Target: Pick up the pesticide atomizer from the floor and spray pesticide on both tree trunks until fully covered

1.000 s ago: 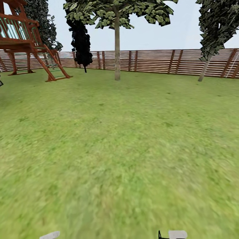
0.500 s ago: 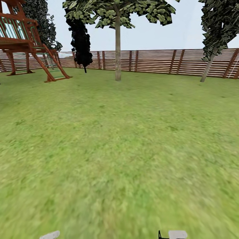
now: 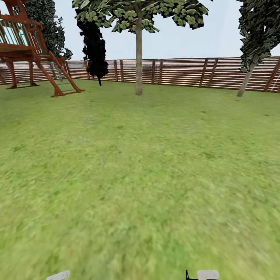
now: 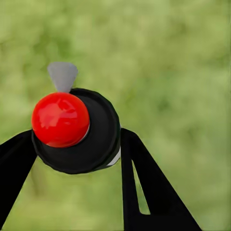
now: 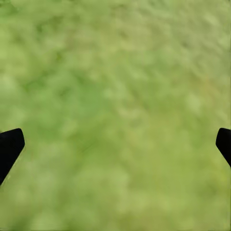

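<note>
The whole head view had shifted slightly since a second before, so the camera moved, not the garden. The left claw (image 4: 77, 149) gripped the red-topped atomizer (image 4: 72, 130) above the grass (image 3: 140, 175). The right claw (image 5: 115, 144) hung wide and held nothing. A grey-tan tree trunk (image 3: 139, 58) stood before the fence (image 3: 182, 72).

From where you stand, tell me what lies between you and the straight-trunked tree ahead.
Only open grass: in the head view the lawn runs bare up to the tree trunk, which stands in front of the fence.
</note>
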Controlling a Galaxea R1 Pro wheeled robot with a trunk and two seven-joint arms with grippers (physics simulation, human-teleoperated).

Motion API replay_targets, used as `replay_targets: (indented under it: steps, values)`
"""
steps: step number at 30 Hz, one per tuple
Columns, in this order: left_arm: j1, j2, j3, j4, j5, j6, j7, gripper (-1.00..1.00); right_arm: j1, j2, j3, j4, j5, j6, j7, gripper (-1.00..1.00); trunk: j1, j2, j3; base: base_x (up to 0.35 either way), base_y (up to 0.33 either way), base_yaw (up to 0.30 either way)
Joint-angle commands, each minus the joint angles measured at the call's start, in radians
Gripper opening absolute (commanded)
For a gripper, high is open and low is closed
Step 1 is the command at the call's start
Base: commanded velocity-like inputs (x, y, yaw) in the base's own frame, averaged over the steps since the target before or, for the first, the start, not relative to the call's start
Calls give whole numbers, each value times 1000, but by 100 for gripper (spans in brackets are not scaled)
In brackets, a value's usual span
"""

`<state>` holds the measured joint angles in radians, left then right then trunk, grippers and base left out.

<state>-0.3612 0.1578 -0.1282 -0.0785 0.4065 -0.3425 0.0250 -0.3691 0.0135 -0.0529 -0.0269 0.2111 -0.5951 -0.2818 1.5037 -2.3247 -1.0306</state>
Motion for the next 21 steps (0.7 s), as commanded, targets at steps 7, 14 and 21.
replay_targets:
  steps: [7,14,21]
  values:
    - [0,-1,-8,0,4,-3,2,-100,-1,0,-5,1,11,-2,-7,100,0,0,-1,339,96,0]
    - [0,2,-7,0,7,-2,3,-100,-1,4,-4,2,9,-2,-6,100,0,0,-1,339,93,0]
    - [0,3,-7,1,9,-1,3,-100,-1,16,-9,-4,6,-2,-11,100,0,0,-1,339,19,0]
